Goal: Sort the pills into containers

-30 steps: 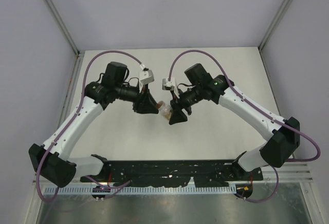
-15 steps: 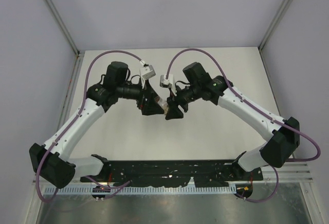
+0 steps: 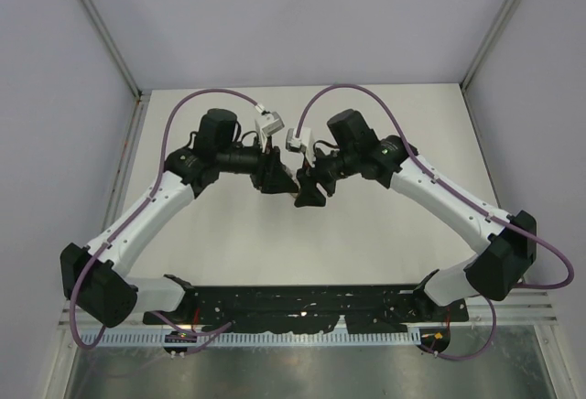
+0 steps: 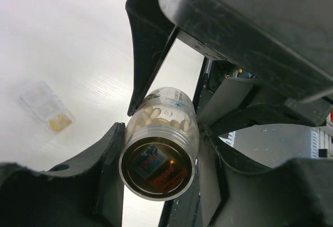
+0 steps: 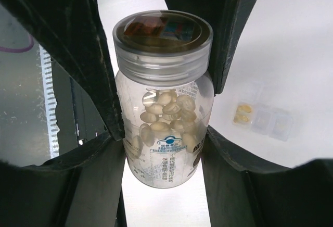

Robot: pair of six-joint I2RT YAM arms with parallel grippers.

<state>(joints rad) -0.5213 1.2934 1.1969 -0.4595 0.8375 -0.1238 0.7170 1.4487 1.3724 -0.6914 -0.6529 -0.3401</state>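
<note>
Near the table's middle: a clear bottle point(image 5: 162, 133) of pale pills point(image 5: 164, 110), clamped by its body in the right gripper point(image 5: 164, 156), a finger pressed to each side. Lid point(image 4: 158, 167) pinched in the left gripper point(image 4: 161, 154) — both fingers tight against its rim. From above, almost wholly hidden between the two black grippers. Label print too small to read. Flat on the table, well apart from the bottle, a clear compartment box point(image 4: 47, 112) — yellowish contents in one or two cells, too blurred to count.

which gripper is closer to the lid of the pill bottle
Left. The left gripper has a finger on each side of the lid; the right gripper holds the pill bottle lower down its body, below the lid.
</note>
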